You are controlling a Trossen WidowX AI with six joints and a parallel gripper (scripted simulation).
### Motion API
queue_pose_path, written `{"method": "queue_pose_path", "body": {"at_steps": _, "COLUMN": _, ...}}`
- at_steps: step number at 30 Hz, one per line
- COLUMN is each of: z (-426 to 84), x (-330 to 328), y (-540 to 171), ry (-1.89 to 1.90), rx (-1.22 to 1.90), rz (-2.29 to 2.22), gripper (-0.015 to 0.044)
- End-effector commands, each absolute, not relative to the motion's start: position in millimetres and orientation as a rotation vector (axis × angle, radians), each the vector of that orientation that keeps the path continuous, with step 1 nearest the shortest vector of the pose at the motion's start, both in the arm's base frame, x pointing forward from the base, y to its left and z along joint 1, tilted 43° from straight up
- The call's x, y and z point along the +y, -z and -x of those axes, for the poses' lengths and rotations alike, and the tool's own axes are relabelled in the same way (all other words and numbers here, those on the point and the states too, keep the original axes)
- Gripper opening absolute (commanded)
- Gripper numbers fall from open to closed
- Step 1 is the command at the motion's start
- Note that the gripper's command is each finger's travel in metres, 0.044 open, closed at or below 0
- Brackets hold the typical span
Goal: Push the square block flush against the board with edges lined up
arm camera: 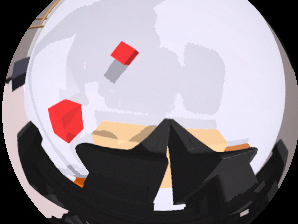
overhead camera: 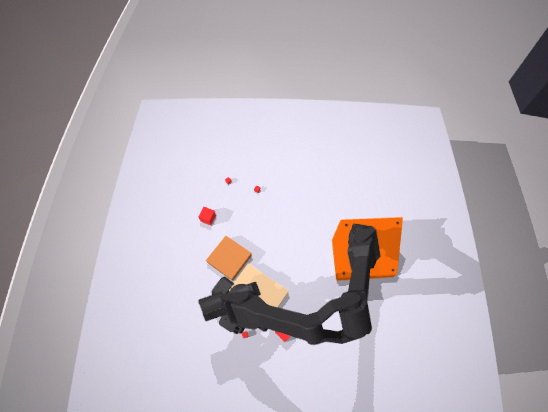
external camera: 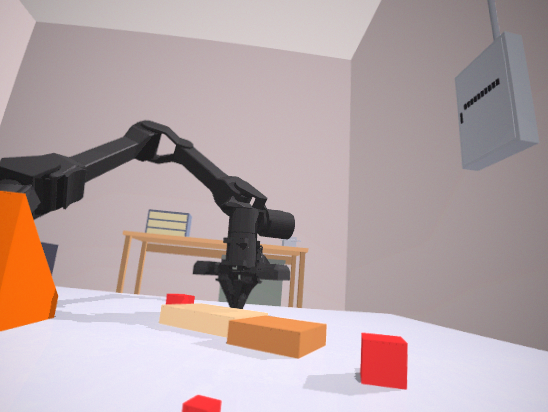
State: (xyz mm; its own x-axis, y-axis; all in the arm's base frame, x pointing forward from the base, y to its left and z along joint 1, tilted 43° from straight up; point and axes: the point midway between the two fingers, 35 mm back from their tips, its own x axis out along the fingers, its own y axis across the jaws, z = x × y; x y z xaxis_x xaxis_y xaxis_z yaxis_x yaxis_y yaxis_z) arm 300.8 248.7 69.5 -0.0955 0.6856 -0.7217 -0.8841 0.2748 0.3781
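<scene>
Bright light, crisp grey shadows.

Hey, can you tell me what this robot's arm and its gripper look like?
The arm is matte black, with slim angular links and blocky joints. The gripper is black too, its wedge-shaped fingers tapering to narrow tips. I can't make out any cables or markings.

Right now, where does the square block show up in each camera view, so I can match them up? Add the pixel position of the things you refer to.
Top: the brown square block [overhead camera: 229,257] [external camera: 270,336] [arm camera: 237,148] lies left of centre, below mid-height.
Exterior: low, around the middle.
Wrist: only a sliver, right of centre in the lower half; the rest is hidden.
Shared landmark: the pale tan board [overhead camera: 271,288] [external camera: 197,318] [arm camera: 207,136], beside the block in all three.
</scene>
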Motion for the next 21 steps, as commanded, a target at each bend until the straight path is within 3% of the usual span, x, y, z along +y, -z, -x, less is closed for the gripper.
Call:
{"method": "queue_pose_path", "body": {"at_steps": 1, "z": -291.7, "x": 244.4, "y": -59.3, "ry": -1.343, "rx": 1.032, "rz": 0.253, "gripper": 0.0}}
{"method": "queue_pose_path", "body": {"at_steps": 21, "z": -276.9, "x": 227.5, "y": -45.2, "ry": -1.343, "rx": 1.033, "rz": 0.252, "gripper": 0.0}}
